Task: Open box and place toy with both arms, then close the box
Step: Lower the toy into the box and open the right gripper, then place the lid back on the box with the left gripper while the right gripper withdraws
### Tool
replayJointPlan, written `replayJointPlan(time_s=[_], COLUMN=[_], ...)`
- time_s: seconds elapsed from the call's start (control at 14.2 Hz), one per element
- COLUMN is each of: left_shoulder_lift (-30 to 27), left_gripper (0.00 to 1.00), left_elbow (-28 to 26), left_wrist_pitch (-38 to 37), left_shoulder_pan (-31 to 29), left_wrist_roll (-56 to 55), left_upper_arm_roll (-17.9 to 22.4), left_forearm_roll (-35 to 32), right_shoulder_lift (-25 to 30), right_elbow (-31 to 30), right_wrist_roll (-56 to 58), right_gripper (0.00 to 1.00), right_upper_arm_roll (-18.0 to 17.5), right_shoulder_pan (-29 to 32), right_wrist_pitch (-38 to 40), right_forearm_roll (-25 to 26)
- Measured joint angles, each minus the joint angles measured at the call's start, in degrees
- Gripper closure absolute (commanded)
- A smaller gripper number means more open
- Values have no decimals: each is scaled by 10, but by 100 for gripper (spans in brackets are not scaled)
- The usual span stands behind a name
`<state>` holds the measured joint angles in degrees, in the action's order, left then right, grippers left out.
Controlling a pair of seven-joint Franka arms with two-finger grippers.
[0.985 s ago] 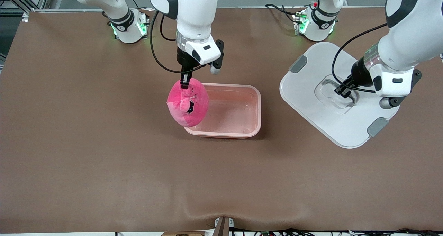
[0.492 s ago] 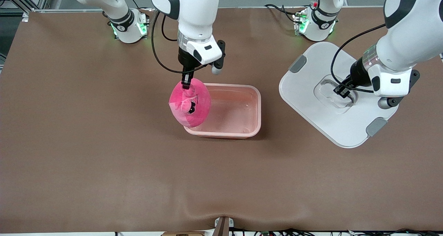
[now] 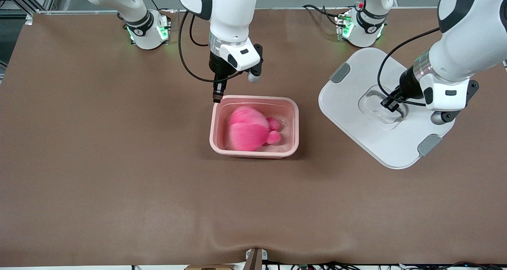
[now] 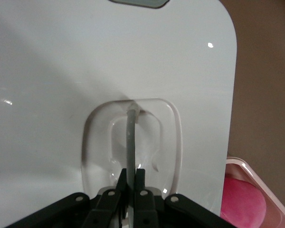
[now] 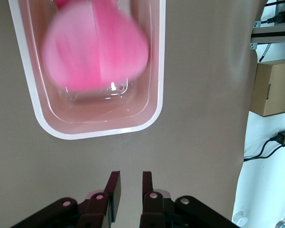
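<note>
The pink tub of the box (image 3: 294,105) stands open mid-table, and the hot-pink toy (image 3: 247,133) lies inside it with its eye stalks toward the left arm's end. My right gripper (image 3: 216,97) is open and empty over the tub's rim corner nearest the right arm's base. In the right wrist view the right gripper (image 5: 130,183) is over bare table beside the tub (image 5: 157,95), and the toy (image 5: 95,52) is blurred. The white lid (image 3: 356,119) is beside the tub toward the left arm's end. My left gripper (image 3: 390,103) is shut on its clear handle (image 4: 130,133).
The brown mat (image 3: 119,191) covers the whole table. The two green-lit bases stand along the edge farthest from the front camera. A cardboard carton (image 5: 275,88) and cables sit off the table's edge in the right wrist view.
My right gripper has opened and the toy has dropped from it into the tub. The right gripper has shifted slightly toward the left arm's end. The lid has barely moved.
</note>
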<state>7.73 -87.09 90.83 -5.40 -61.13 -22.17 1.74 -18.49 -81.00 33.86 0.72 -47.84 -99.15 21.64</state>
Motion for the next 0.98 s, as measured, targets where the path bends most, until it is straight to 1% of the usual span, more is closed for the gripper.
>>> replayJointPlan(time_s=[0.07, 0.14, 0.21, 0.42, 0.63, 0.77, 0.98], left_shoulder_lift=[0, 1, 1, 2, 6, 18, 50], left_gripper=[100, 100, 100, 100, 100, 100, 100], left_elbow=[0, 0, 0, 0, 0, 0, 0], left_wrist_pitch=[0, 0, 0, 0, 2, 30, 109], left_shoulder_pan=[0, 0, 0, 3, 15, 48, 113], left_wrist_roll=[0, 0, 0, -1, -37, -110, -251], left_upper_arm_roll=[0, 0, 0, 0, -1, -2, -3], left_forearm_roll=[0, 0, 0, 5, 30, 34, 33], right_shoulder_lift=[0, 0, 0, 0, 3, 12, 29], right_elbow=[1, 3, 4, 10, 19, 24, 25], right_wrist_roll=[0, 0, 0, -1, -6, -6, -6], right_gripper=[35, 15, 0, 0, 0, 0, 0], right_upper_arm_roll=[1, 2, 3, 9, 13, 15, 17], right_shoulder_pan=[0, 0, 0, 7, 29, 61, 116], right_wrist_pitch=[0, 0, 0, 1, 6, 9, 34], right_forearm_roll=[0, 0, 0, -2, -23, -48, -55])
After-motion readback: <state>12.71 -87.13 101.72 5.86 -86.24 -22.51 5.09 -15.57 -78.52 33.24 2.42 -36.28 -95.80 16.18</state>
